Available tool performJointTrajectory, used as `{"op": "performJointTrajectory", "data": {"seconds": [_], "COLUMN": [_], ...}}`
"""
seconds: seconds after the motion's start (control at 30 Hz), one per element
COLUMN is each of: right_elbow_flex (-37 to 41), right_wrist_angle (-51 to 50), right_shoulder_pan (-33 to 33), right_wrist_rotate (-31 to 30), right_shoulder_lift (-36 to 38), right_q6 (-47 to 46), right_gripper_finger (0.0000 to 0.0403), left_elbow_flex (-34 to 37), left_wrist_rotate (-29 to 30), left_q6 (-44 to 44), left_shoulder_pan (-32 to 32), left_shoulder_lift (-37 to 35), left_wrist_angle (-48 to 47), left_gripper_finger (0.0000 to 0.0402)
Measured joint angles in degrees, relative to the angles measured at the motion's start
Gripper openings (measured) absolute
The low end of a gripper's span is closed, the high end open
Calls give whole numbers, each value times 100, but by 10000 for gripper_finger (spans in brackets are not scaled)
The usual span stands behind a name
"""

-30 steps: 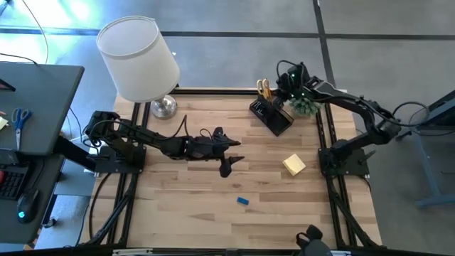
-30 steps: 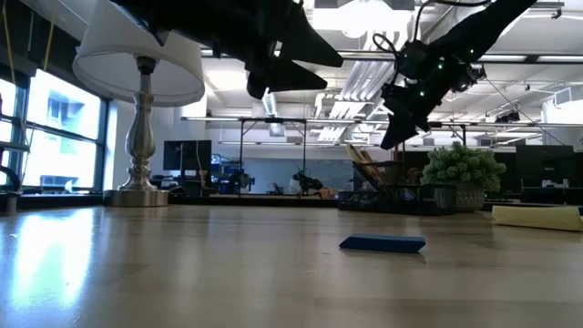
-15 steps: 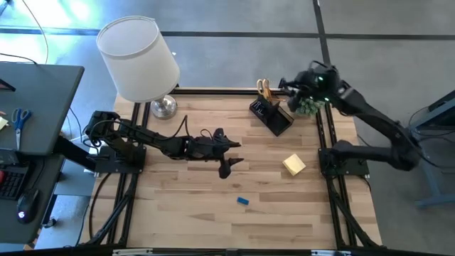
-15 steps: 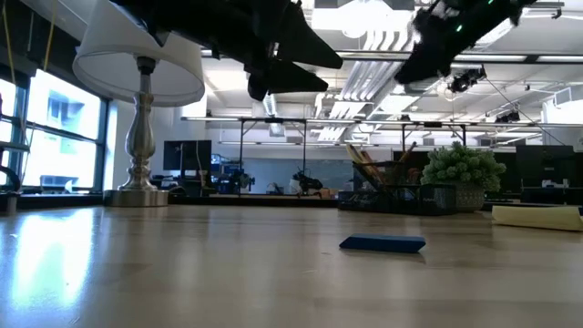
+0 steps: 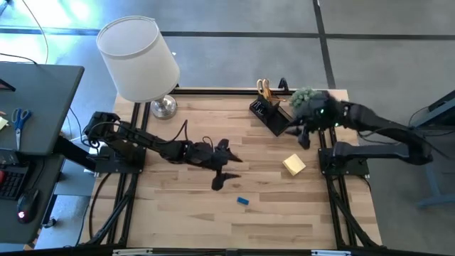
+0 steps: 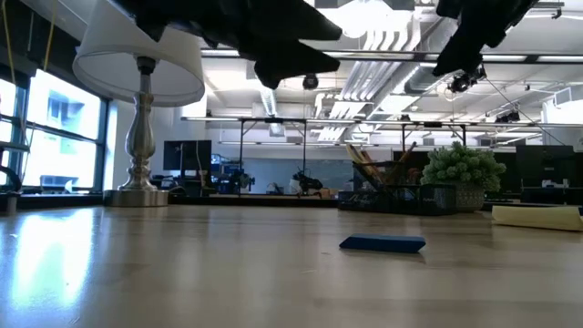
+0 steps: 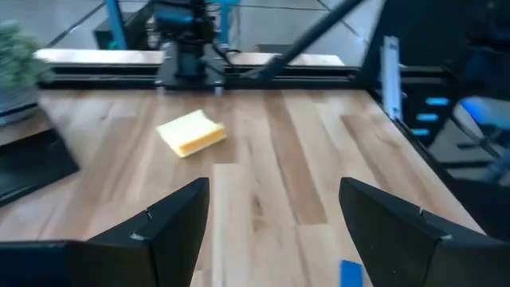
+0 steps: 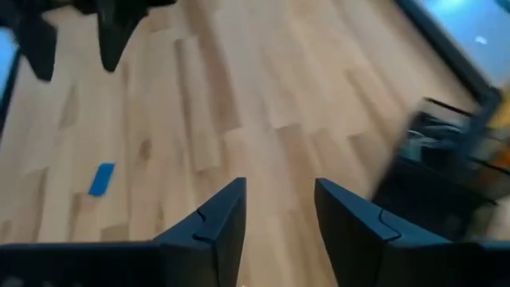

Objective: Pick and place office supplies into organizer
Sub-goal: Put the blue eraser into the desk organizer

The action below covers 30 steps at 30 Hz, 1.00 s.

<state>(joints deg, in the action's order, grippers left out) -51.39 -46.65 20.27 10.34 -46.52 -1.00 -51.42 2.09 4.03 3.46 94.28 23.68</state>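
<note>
High view: right gripper (image 5: 305, 137), fingers apart and empty, hovers at the organizer's (image 5: 271, 115) four o'clock; left gripper (image 5: 222, 178) open mid-table.

Blue eraser (image 6: 383, 243) (flat) on table (image 6: 182, 273)

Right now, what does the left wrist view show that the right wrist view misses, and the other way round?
Only the left wrist view shows the yellow sticky-note pad lying flat on the wood, with an edge of the small green plant beside it. Only the right wrist view shows the left pincer hanging open above the table. Both show the blue eraser on the bare wooden table, and each looks out past its own open, empty pincer; the right pincer holds nothing.
</note>
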Motion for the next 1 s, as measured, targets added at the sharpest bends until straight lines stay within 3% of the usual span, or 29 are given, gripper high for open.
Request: {"op": "performJointTrajectory", "data": {"seconds": [0.27, 0.43, 0.53, 0.73, 0.9, 1.0], "right_elbow_flex": [1349, 2435, 2985, 3147, 3147, 3147], "right_wrist_angle": [1744, 3538, 4662, 4644, 4526, 4470], "right_shoulder_pan": [-1355, -2250, -2851, -3894, -4412, -4535], "right_wrist_rotate": [-40, -153, -521, -1785, -1945, -2057], "right_shoulder_lift": [0, -33, -102, -146, -238, -297], "right_q6": [-668, -1284, -1535, -1363, -1215, -1252], "right_gripper_finger": [133, 133, 133, 133, 133, 133], "left_elbow_flex": [3, -9, -20, -260, -823, -1308], "left_wrist_rotate": [9, 502, 727, 634, 199, 155], "left_q6": [-218, -226, -234, -123, -80, -104], "left_shoulder_pan": [595, 887, 987, 1013, 1065, 1139], "left_shoulder_lift": [97, 385, 440, 857, 1491, 1794], "left_wrist_angle": [-151, -43, 76, 322, 33, -780], "left_gripper_finger": [271, 271, 271, 271, 271, 271]}}
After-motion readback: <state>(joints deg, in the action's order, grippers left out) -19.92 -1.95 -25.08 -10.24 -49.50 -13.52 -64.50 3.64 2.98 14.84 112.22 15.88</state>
